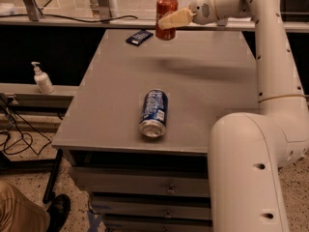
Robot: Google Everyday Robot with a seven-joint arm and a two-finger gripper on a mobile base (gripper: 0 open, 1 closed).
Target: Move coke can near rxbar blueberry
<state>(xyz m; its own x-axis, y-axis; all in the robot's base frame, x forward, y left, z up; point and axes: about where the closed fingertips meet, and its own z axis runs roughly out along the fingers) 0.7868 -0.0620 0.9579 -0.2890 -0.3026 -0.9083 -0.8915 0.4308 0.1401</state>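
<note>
The red coke can (166,9) hangs upright in the air above the far end of the grey table (193,95). My gripper (168,19) reaches in from the right and is shut on the can's side, one cream finger (175,18) across its front. The rxbar blueberry (139,36), a flat dark navy wrapper, lies on the table's far left part, just left of and below the can. The can's shadow falls on the tabletop to the right of the bar.
A blue and white can (154,112) lies on its side near the table's front edge. My white arm (270,81) runs down the right side. A soap dispenser (42,78) stands on a low ledge at left. Drawers (145,192) sit under the table.
</note>
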